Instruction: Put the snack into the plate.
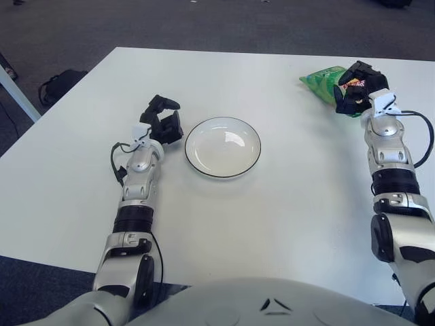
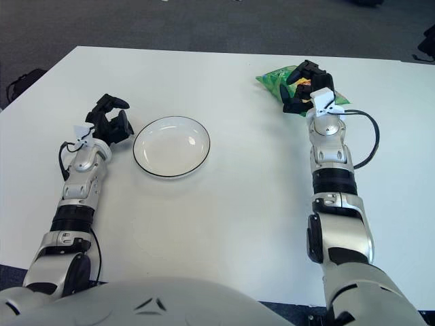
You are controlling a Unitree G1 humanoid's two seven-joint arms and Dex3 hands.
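A green snack bag [image 1: 321, 81] lies on the white table at the far right. My right hand [image 1: 355, 88] is above the bag's right end with its fingers not yet around it, and a bit of the bag's red label shows between them. The bag still touches the table. A white plate with a dark rim [image 1: 217, 153] sits empty in the middle of the table, well to the left of the bag. My left hand [image 1: 165, 119] shows just left of the plate, with relaxed fingers that hold nothing.
A black cable [image 1: 425, 136] loops off my right wrist near the table's right edge. A dark bag [image 1: 60, 85] lies on the floor beyond the table's left corner. A wide bare stretch of tabletop [image 1: 292, 136] separates plate and snack.
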